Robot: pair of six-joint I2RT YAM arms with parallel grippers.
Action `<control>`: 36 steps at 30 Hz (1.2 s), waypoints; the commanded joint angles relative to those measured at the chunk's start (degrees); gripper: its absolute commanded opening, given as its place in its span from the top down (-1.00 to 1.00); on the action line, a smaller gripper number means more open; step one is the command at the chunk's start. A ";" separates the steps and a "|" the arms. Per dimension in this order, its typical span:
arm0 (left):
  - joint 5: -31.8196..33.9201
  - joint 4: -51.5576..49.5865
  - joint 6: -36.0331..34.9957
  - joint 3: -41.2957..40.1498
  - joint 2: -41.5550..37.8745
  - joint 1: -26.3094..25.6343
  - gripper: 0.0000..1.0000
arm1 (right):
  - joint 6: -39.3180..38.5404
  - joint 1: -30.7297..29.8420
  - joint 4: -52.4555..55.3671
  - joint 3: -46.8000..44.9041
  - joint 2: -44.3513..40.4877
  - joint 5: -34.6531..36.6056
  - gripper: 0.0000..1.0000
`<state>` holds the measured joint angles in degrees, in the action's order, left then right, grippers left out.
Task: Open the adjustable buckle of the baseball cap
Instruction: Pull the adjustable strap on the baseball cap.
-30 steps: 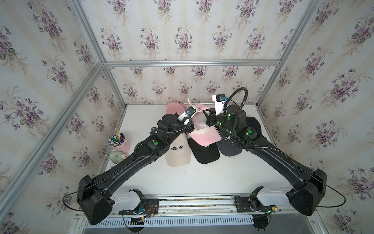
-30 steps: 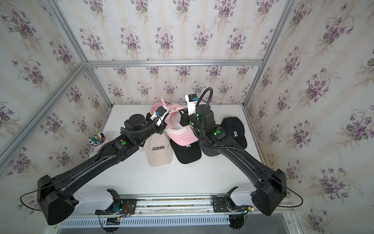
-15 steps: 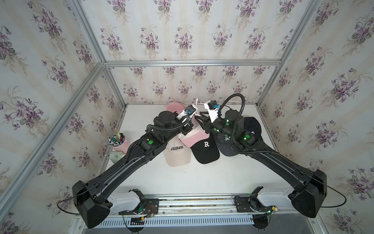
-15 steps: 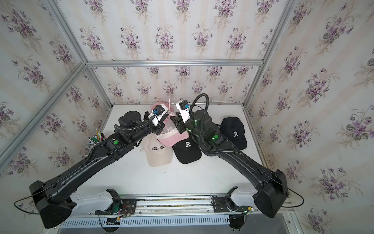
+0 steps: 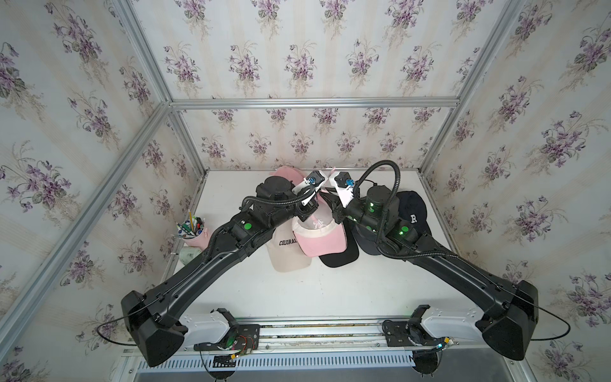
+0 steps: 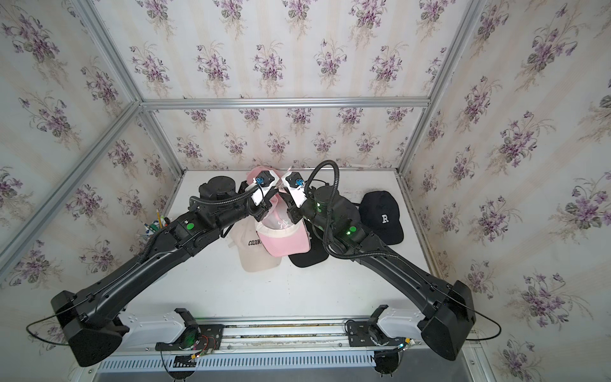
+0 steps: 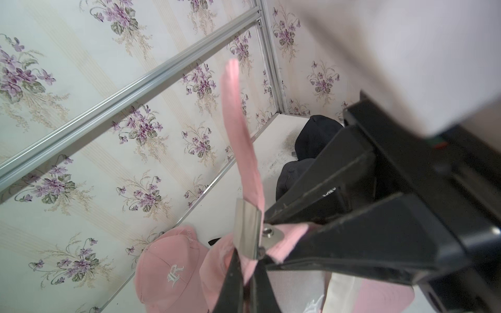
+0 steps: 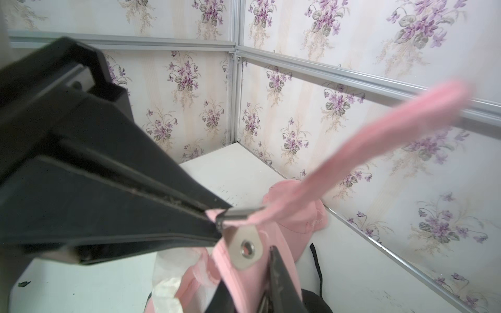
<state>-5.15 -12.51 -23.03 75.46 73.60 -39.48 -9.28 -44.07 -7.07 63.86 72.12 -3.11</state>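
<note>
1. right hand [image 8: 218, 218] has swung in toward the left hand [image 7: 247, 271] since a second ago. you now have both meeting at the back of the pink cap [image 5: 322, 239]. its brim has dropped forward over the black cap [image 5: 340, 259], hiding the letter that showed half a second back.
2. left hand: jaws nipped tight on the pink cap's back band, just below the buckle [image 7: 248, 230].
3. right hand: jaws drawn narrow, tips closing on the end of the buckle where the strap [image 8: 366, 141] feeds in; a bit of pink fabric shows between the tips.
4. buckle: silver metal, a riveted plate plus a flap. you can't tell from either wrist view whether the flap is lifted or clamped.
5. strap: threaded through the buckle, free end sticking up in the air, tip blurred in the right wrist view.
6. pink cap: held up by its back between the two arms, brim toward the robot base and hanging over the beige cap [image 5: 287, 254] and the black cap, in both top views.
7. on the counter [image 5: 297, 291]: second pink cap [image 7: 168, 268] at the back, navy cap [image 5: 413, 211] with a white r on the right, pen cup [image 5: 193, 231] at the left edge.
</note>
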 commanded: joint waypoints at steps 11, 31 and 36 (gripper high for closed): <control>-2.13 -2.78 1.87 2.13 2.22 -0.07 1.00 | 1.27 -0.61 -7.25 -1.69 -1.45 3.36 0.89; -0.81 -3.22 6.24 3.47 4.27 -1.47 0.93 | 8.01 -3.45 -17.69 -5.85 -2.50 19.33 1.00; -1.27 -4.15 5.97 3.11 4.44 -1.84 0.93 | 9.51 -3.45 -19.76 -6.71 -3.28 20.96 1.00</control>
<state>-6.13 -15.99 -17.04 78.65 77.93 -41.19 -1.30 -47.48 -21.89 57.23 69.47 15.81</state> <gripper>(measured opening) 0.060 0.056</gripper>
